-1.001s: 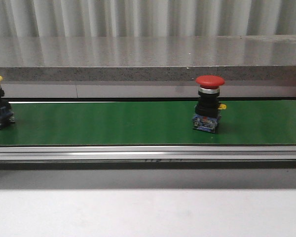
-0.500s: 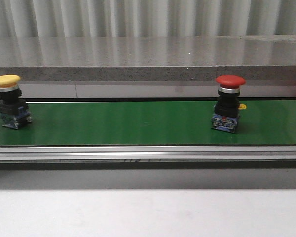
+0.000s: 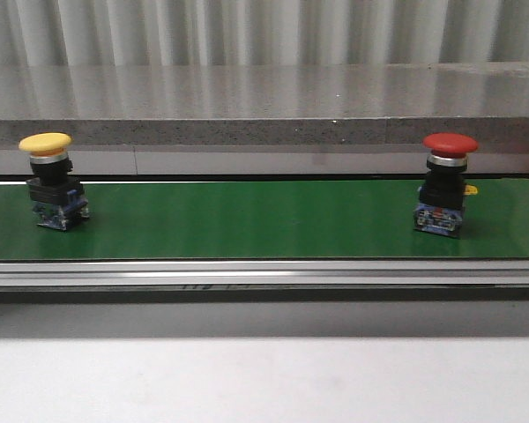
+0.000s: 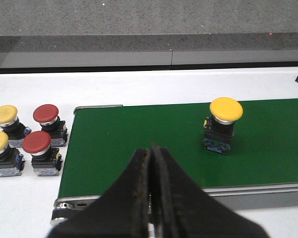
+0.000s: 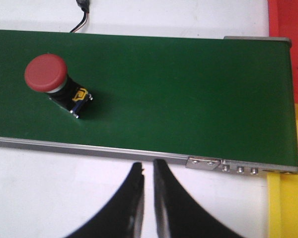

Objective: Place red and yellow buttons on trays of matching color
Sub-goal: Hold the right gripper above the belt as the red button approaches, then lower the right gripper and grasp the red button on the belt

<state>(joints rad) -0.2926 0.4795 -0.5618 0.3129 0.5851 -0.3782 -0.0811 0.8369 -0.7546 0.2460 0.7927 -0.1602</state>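
Green belting carries the two loose buttons: a yellow button (image 3: 55, 181) stands upright near the left end of the conveyor belt (image 3: 247, 220), and a red button (image 3: 444, 185) stands upright well apart from it toward the right end, both on their black-and-blue bases. The belt runs across a white table (image 3: 264, 379), edged at the front by an aluminium rail (image 3: 264, 275), with a grey speckled ledge (image 3: 264, 101) and pale corrugated wall behind. Off the belt's left end, four spare buttons (image 4: 27, 140), two yellow and two red, sit clustered on the white top. Past the right end I can see the edge of a red tray (image 5: 290, 20) and of a yellow tray (image 5: 288, 206); part of a dark button base shows in the red one. The left gripper (image 4: 151, 198) hangs over the near rail with its fingers pressed together on nothing. The right gripper (image 5: 148, 203) hovers above the white table with only a narrow slit between its fingers, empty too.
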